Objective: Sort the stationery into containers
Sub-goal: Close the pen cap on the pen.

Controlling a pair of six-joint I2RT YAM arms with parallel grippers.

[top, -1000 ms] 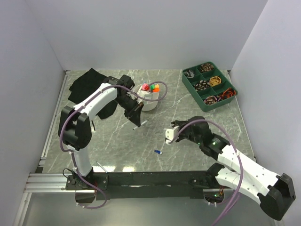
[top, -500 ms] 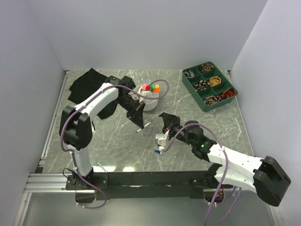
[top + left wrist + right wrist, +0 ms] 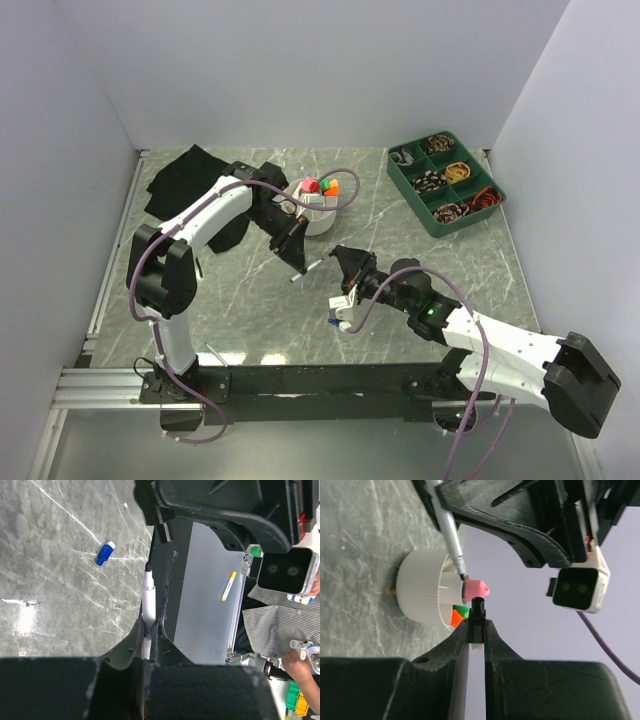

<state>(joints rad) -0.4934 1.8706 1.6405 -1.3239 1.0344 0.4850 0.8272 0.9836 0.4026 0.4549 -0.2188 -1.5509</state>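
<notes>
My left gripper (image 3: 298, 262) is shut on a thin white pen (image 3: 306, 270) and holds it just in front of the round white bowl (image 3: 318, 215). The left wrist view shows the pen (image 3: 149, 597) pinched between the jaws of that gripper (image 3: 148, 625). My right gripper (image 3: 340, 256) is shut on a small black pen cap and points at the bowl (image 3: 422, 592). The bowl holds a pink-capped bottle (image 3: 475, 586) and orange and green highlighters (image 3: 457, 615). A tiny blue piece (image 3: 333, 321) lies on the table; it also shows in the left wrist view (image 3: 105, 553). The black bag (image 3: 185, 180) lies at the back left.
A green divided tray (image 3: 445, 183) with small coiled items stands at the back right. White walls close the table on three sides. The left arm's pen (image 3: 447, 530) hangs close in front of my right gripper (image 3: 477, 627).
My right arm has swung left and inward with the black cap, from the right middle of the table to near the blue piece, now facing the bowl. The left gripper has barely shifted.
</notes>
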